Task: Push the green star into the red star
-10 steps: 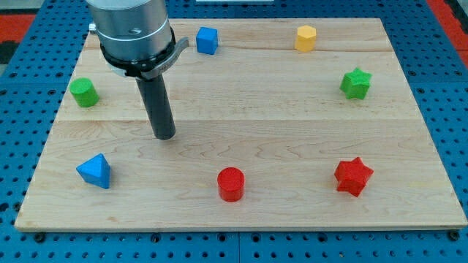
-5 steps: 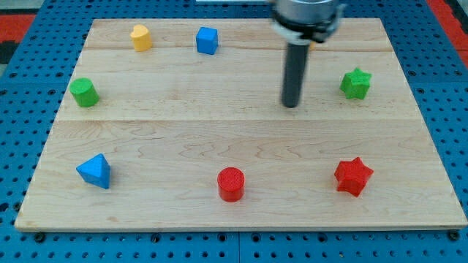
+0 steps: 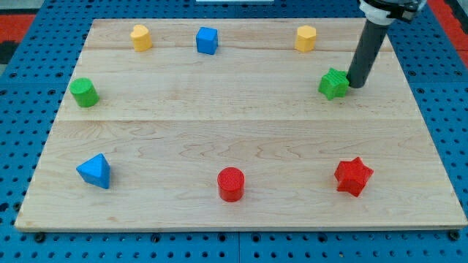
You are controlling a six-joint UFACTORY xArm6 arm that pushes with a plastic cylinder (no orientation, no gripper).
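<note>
The green star [image 3: 334, 83] lies on the wooden board [image 3: 241, 124] at the view's upper right. My tip [image 3: 356, 84] rests right against the star's right side. The red star [image 3: 353, 176] lies at the view's lower right, well below the green star and slightly to its right.
A red cylinder [image 3: 231, 183] sits at the bottom centre and a blue pyramid [image 3: 95, 171] at the lower left. A green cylinder [image 3: 84, 93] is at the left edge. A yellow block [image 3: 140, 36], a blue cube [image 3: 207, 40] and another yellow block [image 3: 306, 38] line the top.
My tip swept from the board's left across to the right, ending to the right of the green star. The green star has shifted to the left.
</note>
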